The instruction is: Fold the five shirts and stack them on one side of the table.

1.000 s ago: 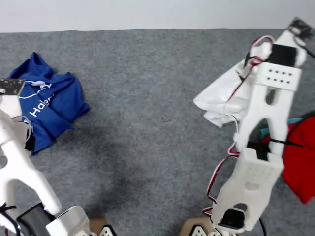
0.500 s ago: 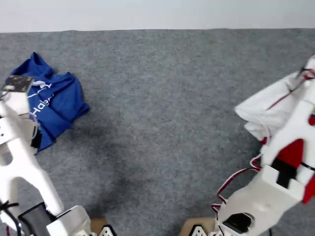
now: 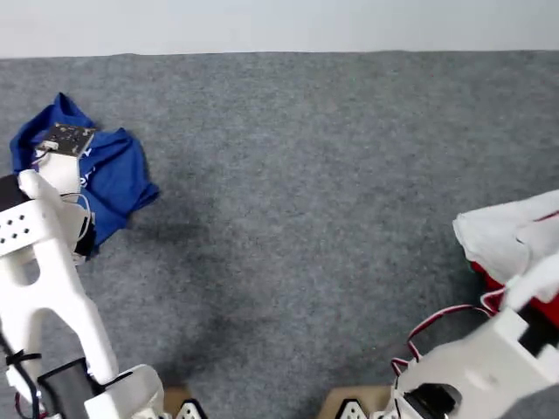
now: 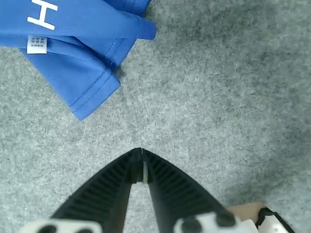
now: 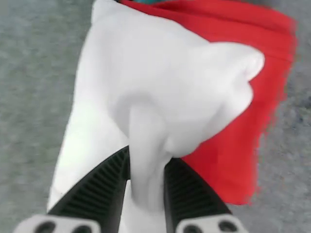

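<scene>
Seemingly early on: white shirt [image 5: 146, 87] pinched in right fingers [image 5: 104, 189] above a red shirt [image 5: 233, 145]; left fingers [image 4: 114, 187] closed, empty, rumpled blue shirt [image 4: 73, 63] just ahead.

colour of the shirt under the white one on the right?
Red. The red shirt shows best in the right wrist view, under the white shirt.

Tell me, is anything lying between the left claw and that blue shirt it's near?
Nothing visible does. In the left wrist view, the left gripper is shut and hangs just short of the blue shirt. Bare grey carpet is all that lies between its tips and the shirt's nearest hem.
</scene>
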Controlling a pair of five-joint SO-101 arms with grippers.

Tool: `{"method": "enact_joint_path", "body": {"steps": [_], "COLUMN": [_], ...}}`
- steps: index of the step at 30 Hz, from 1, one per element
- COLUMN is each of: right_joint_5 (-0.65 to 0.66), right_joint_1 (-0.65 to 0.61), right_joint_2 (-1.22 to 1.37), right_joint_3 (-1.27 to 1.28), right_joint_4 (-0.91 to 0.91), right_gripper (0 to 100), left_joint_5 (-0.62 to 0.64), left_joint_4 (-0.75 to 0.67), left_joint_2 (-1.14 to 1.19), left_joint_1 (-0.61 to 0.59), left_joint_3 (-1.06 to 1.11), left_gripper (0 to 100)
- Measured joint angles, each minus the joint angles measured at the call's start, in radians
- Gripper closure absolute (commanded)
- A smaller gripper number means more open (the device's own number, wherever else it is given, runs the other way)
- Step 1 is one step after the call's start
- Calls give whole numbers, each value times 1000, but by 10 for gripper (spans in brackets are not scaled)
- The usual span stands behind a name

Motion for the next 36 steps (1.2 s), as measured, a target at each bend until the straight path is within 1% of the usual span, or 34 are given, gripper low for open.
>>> {"method": "enact_joint_path", "body": {"steps": [4, 9, 11, 15, 17, 18, 21, 23, 26, 29, 30, 32, 34, 36], "right_joint_5": [40, 100, 124, 140, 129, 118, 109, 106, 106, 106, 106, 106, 104, 103], "right_joint_1": [57, 121, 141, 169, 173, 173, 161, 133, 77, 32, 25, 8, -17, -48], "right_joint_2": [15, 114, 153, 183, 181, 172, 100, 29, -66, -115, -117, -117, -110, -71], "right_joint_3": [38, 38, 38, 38, 38, 38, 38, 38, 38, 38, 38, 54, 94, 141], "right_joint_4": [-32, -80, -97, -94, -74, -64, -23, 0, 0, 2, 2, 2, 2, 2], "right_gripper": [990, 976, 910, 705, 649, 645, 667, 718, 833, 981, 997, 972, 993, 989], "left_joint_5": [0, 0, 0, 0, 0, 0, 0, 0, 0, 0, 0, 0, 0, 0], "left_joint_4": [0, 0, 0, 0, 0, 0, 0, 0, 0, 0, 0, 0, 3, 6], "left_joint_2": [0, 0, 0, 0, 0, 0, 0, 0, 0, 0, 0, 0, 0, 0], "left_joint_1": [0, 0, 0, 0, 0, 0, 0, 0, 0, 0, 0, 0, 0, 0], "left_joint_3": [0, 0, 0, 0, 0, 0, 0, 0, 0, 0, 0, 0, 0, 0], "left_gripper": [997, 997, 997, 997, 997, 997, 997, 997, 997, 997, 997, 997, 997, 997]}}
